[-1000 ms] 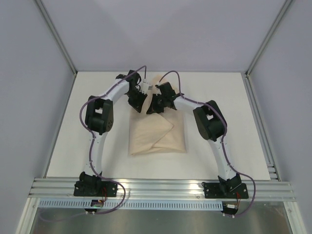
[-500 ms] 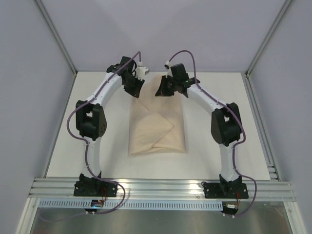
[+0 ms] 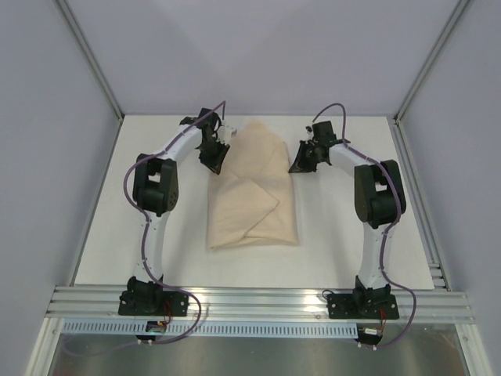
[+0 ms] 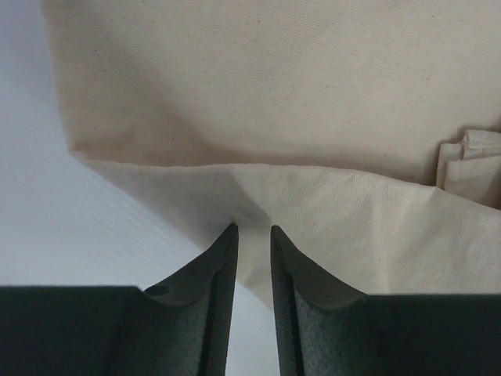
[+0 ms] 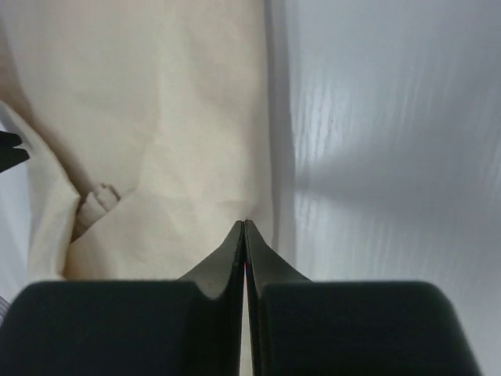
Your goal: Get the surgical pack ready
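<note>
You have the beige cloth bundle (image 3: 250,188) lying on the counter (image 3: 156,235), roughly midway between the left and right edges and nearer the far edge than the near one; its far part is spread flat, its near part is folded over in overlapping layers. Your left gripper (image 3: 214,163) sits low at the bundle's left edge, toward the far left corner; in its wrist view the jaws stand a narrow gap apart, and a crease in the cloth runs right up to their tips; you cannot tell from here whether cloth is caught between them. Your right gripper (image 3: 299,166) sits at the bundle's right edge, toward the far right corner; its jaws are pressed together with no gap, their tips right at the cloth's border where it meets bare counter; whether a thin layer is pinched there, you cannot tell. The two grippers are well apart, the bundle between them.
</note>
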### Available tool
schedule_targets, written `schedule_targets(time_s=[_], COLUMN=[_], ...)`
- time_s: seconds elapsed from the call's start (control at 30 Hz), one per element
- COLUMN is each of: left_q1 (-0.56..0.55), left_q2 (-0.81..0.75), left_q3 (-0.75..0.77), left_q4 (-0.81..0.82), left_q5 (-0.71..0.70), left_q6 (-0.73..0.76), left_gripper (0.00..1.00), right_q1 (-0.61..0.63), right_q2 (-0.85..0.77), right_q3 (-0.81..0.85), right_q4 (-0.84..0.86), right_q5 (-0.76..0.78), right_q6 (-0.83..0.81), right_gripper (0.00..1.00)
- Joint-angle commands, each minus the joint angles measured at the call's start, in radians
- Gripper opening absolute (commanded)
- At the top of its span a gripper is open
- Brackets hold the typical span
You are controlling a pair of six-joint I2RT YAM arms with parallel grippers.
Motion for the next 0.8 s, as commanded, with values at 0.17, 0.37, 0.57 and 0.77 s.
schedule_targets(time_s=[0.17,0.37,0.57,0.77], left_q1=[-0.002,-0.002,-0.001,0.036], left_q2=[0.010,-0.073,-0.119,-0.044], left_q3=[0.005,0.024,0.032,0.131], left_q4=[0.021,0.047,0.099,0.049], left_q5=[0.000,-0.050,-0.212,-0.187], left_q6=[-0.032,-0.034,-0.111,-0.198], left_gripper=[0.32,0.35,0.52,0.69], right_q1=[0.006,0.004,0.004,0.004], right_q2=[0.078,-0.004,0.004,0.201], right_q3=[0.033,0.116,0.191,0.376], right_q4=[-0.032,-0.090,-0.108,-0.167], right_q5=[0.009,0.067,0.095,0.046], right_q6=[-0.020,-0.073,-0.089,-0.066], right_gripper=[0.01,0.03,0.22,0.57])
